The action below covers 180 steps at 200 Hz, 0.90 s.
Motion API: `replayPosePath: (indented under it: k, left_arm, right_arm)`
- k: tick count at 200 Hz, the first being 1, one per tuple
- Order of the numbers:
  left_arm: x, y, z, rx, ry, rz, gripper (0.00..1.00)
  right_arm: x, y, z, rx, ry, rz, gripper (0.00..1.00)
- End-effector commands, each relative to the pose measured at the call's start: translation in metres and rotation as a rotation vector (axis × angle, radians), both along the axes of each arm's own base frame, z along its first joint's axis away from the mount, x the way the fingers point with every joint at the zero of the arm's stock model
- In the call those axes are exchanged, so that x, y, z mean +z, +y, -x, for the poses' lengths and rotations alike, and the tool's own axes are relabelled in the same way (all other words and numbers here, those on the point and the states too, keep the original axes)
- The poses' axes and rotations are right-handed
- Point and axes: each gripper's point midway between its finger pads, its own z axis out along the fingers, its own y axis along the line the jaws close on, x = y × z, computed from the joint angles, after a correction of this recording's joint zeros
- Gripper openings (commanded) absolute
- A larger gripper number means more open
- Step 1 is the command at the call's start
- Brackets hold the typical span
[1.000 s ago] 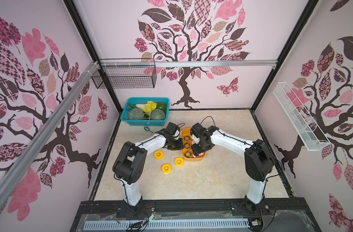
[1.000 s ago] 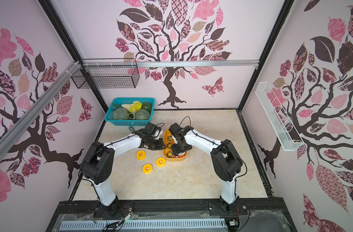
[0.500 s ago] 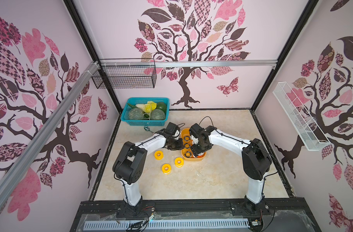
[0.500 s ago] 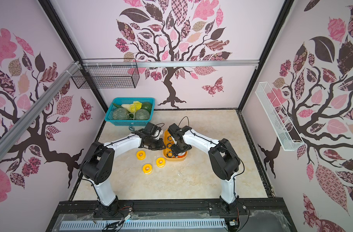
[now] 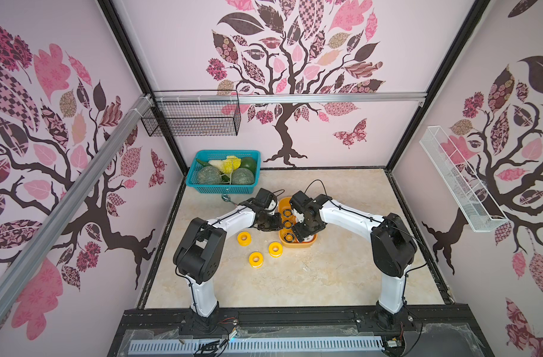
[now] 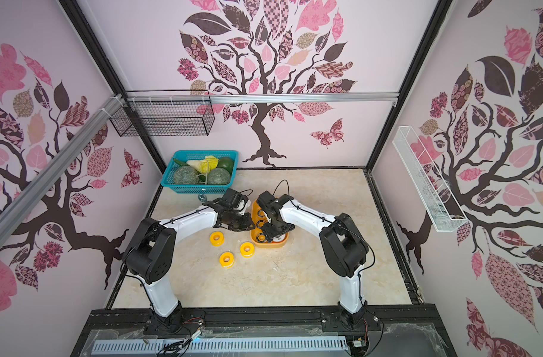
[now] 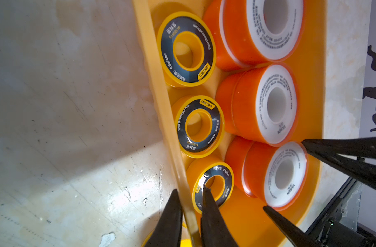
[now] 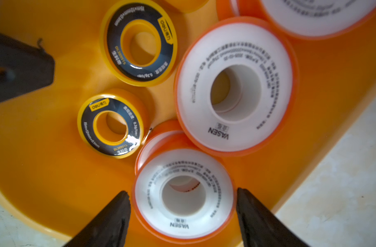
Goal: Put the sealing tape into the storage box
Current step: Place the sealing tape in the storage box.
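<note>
Although the 2 arms [image 5: 344, 216] cover most of the storage box [image 5: 298, 245] at mid-frame in both top views, the left wrist view shows the left gripper [image 7: 190, 190] pinched narrow on its side wall, fingers cut off below. The right gripper [image 8: 181, 190] stands wide around an orange-rimmed sealing tape [image 8: 152, 192] inside the box; contact is hard to judge. 3 black-faced rolls [image 7: 181, 128] lie beside it, and 3 yellow rolls [image 5: 252, 259] sit outside at lower left.

Beige marbled tabletop [image 5: 341, 272] — bearing the orange-yellow storage box [image 5: 298, 245] near mid-surface. Just beside it, toward the robot's left, three yellow tape rolls [image 5: 244, 238] [image 5: 256, 259] [image 5: 275, 248] lying flat, apart. Teal basket [image 5: 220, 189] at far-left corner.
</note>
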Motion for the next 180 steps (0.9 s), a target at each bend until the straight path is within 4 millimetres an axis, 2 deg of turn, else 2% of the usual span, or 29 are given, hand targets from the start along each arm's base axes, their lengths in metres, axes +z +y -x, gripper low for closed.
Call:
replayPosePath:
  k: [1, 119, 180]
  left_arm:
    - [0.006, -0.006, -0.004, -0.025, -0.021, 0.008, 0.2]
    - [0.007, -0.007, -0.004, -0.027, -0.023, 0.01, 0.2]
    - [0.011, -0.008, -0.005, -0.025, -0.029, 0.017, 0.21]
  right_arm:
    - [0.004, -0.001, -0.008, -0.015, -0.025, 0.022, 0.82]
    - [0.019, -0.003, -0.013, -0.035, -0.081, 0.012, 0.83]
    - [0.035, 0.003, -0.013, -0.039, -0.109, -0.056, 0.83]
